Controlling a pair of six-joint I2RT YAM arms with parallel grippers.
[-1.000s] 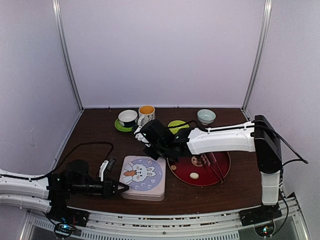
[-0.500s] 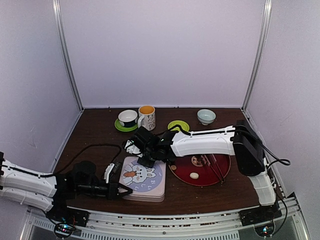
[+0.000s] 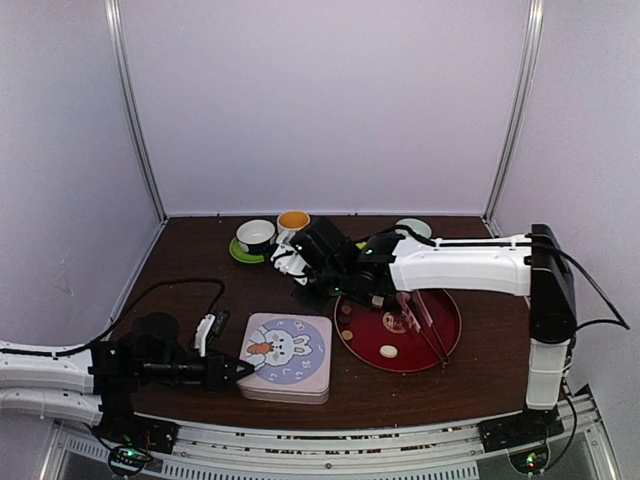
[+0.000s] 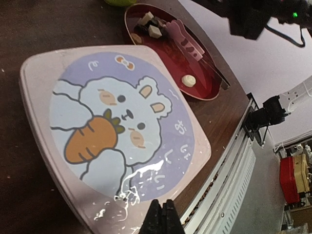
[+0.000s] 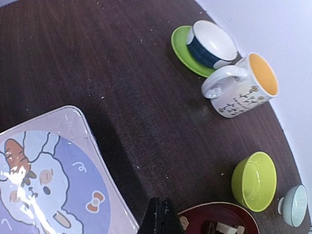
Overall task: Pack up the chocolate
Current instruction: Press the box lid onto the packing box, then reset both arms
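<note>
a rabbit-printed tin (image 3: 286, 355) lay on the dark table (image 3: 190, 270) beside a red plate (image 3: 452, 325) carrying pink tongs (image 3: 425, 325). at the back stood a blue cup (image 5: 209, 44) on a green saucer (image 5: 181, 46), a flowered mug (image 5: 239, 87), a green bowl (image 5: 253, 181) and a pale bowl (image 5: 294, 204).

Dark brown wood-grain bench (image 3: 190, 265), flecked with pale specks. A lidded bunny-print tin (image 3: 285, 352) near the front edge, with a red plate (image 3: 452, 318) just beside it on the right. Along the back: green saucer (image 5: 181, 46), flowered mug (image 5: 239, 87) beside it, lime bowl (image 5: 253, 181), pale blue bowl (image 5: 292, 205). Black cable (image 3: 170, 290) looped across the left side.
</note>
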